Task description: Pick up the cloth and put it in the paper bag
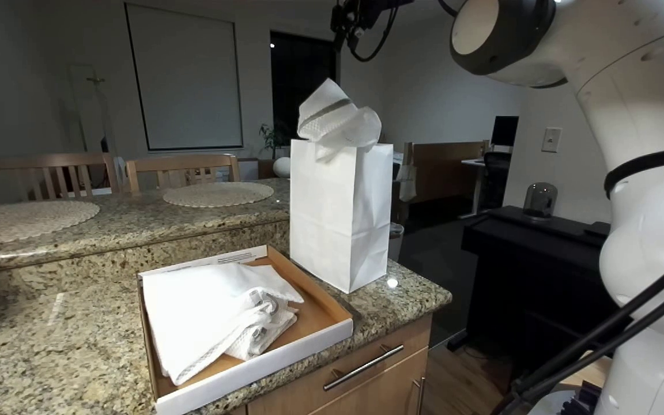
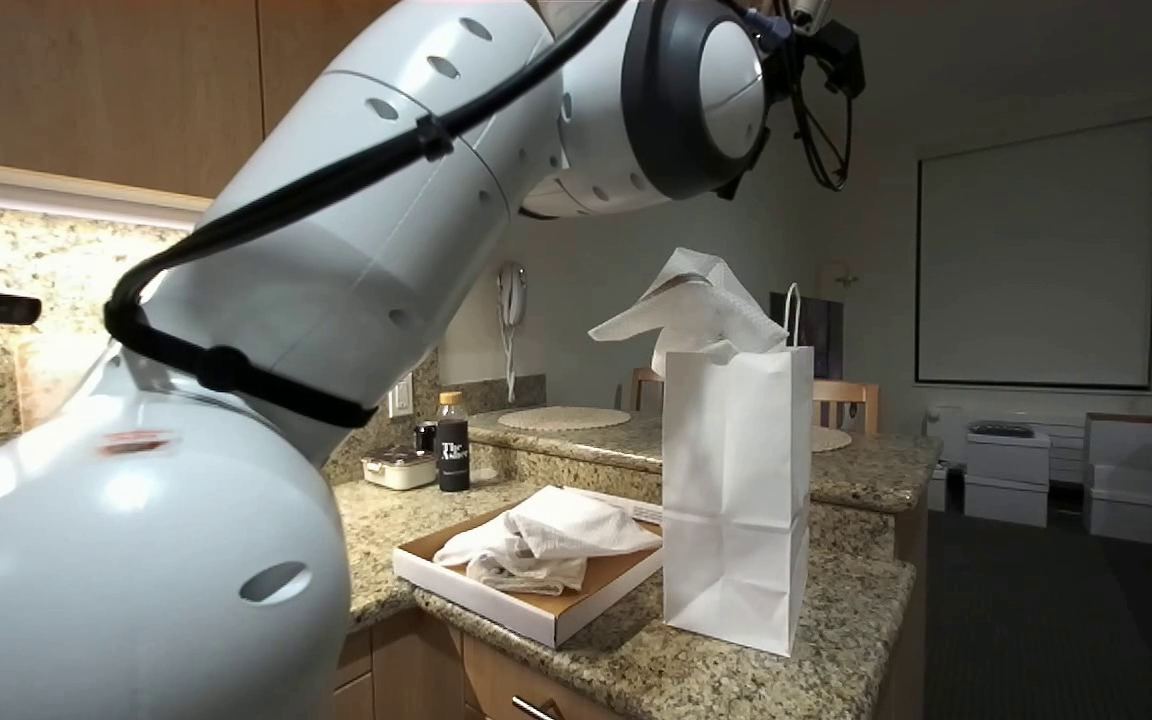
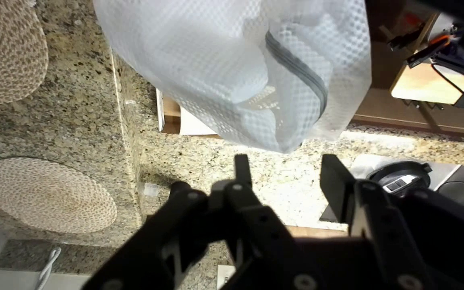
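Hand point(image 3: 286, 171): fingers point(image 3: 332, 177) stood well apart, nothing obs. btwn them; no contact w/ fabric seen. A cable loop point(image 1: 365, 60) hung by it, a poss. snag pt were the hand to come low.

Cloth point(image 1: 340, 124): lower than the hand, bunched in the mouth of the paper bag point(image 1: 323, 213), a lg. part up above the rim, a flap jutting out past the side. Amt. inside unknown, walls hid it. Judged nearly done, but cloth not fully in. Main risk: slump over the rim & drop to the counter point(image 1: 26, 357); cause, loose upper folds w/ nothing seen holding them. 2nd risk: if pressed down, thin paper could buckle, or the mesh could catch a fingertip & come out on the lift.

Bag handle point(image 2: 793, 290) stood up at the rim; a finger could hook it & drag the whole bag.

Bag itself stood upright nr the counter's end edge, btwn that edge & the tray point(image 1: 251, 372). A sideways knock could send it over; cause, tall narrow shape, prob. low wt.

Tray lay along the front edge w/ a white fabric pile point(image 1: 199, 311) in it. Mix-up poss., colour being alike.

Placemats point(image 1: 219, 195) lay on the raised ledge point(image 1: 136, 210), beyond the counter's rear edge: low hazard, judged.
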{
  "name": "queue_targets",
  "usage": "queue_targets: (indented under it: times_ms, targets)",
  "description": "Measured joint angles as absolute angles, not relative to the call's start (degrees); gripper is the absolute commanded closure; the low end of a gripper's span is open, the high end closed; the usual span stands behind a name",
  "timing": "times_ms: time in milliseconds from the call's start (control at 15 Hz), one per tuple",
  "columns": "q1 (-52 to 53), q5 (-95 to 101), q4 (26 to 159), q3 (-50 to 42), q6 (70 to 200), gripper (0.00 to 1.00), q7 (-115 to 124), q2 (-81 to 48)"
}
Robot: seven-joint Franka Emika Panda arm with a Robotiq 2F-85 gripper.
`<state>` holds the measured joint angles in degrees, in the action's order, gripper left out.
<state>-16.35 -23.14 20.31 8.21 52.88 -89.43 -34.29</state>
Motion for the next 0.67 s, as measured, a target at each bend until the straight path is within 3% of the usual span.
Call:
queue_targets:
  times_ms: [200,667]
  targets:
    - [-16.4,-22.9,20.3,8.2,53.8,0.00,-89.3,-34.1]
    - [-16.3,-22.1,20.3,8.2,53.4,0.00,-85.4,-34.3]
